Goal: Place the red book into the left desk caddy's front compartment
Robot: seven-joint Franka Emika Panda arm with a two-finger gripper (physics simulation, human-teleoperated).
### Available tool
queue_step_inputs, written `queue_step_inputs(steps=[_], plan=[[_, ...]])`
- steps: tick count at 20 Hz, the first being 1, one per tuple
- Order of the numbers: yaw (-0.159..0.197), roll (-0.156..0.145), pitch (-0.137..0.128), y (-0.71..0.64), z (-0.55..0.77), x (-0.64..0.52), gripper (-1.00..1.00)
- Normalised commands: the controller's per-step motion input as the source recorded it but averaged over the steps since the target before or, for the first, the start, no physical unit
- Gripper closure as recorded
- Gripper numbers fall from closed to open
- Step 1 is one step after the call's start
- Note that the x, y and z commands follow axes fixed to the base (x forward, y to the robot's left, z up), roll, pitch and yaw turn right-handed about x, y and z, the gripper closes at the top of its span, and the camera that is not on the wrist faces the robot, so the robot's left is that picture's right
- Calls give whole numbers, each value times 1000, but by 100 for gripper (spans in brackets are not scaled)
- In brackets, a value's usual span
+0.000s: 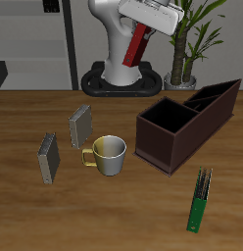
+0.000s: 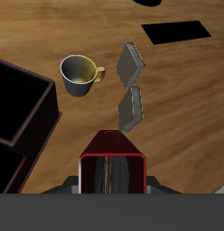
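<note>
My gripper (image 1: 143, 32) is shut on the red book (image 1: 137, 43) and holds it high above the table's back, tilted. In the wrist view the red book (image 2: 112, 170) hangs straight below the camera, its dark page edges toward me, with the fingers hidden behind it. The left desk caddy (image 1: 185, 121), a long dark maroon box, stands on the table below and in front of the gripper; its large square section is nearest the table's front edge. Part of the caddy (image 2: 16, 108) shows in the wrist view.
A cream mug (image 1: 109, 155) stands beside the caddy, also in the wrist view (image 2: 79, 74). Two grey books (image 1: 81, 125) (image 1: 48, 158) stand upright near the mug. A thin green book (image 1: 200, 199) lies near the front edge. A potted plant (image 1: 187, 39) stands behind.
</note>
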Motion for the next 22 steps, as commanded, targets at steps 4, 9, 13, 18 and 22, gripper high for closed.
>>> queue_step_inputs(steps=[4, 9, 13, 18, 22], plan=[[-29, -2, -10, 38, 75, -243, 100], [-4, 12, -4, 171, 20, -124, 100], [-66, 10, 26, 221, -22, 75, 100], [-43, 33, 13, 230, -28, 25, 100], [-50, 79, -4, 463, 31, 19, 100]])
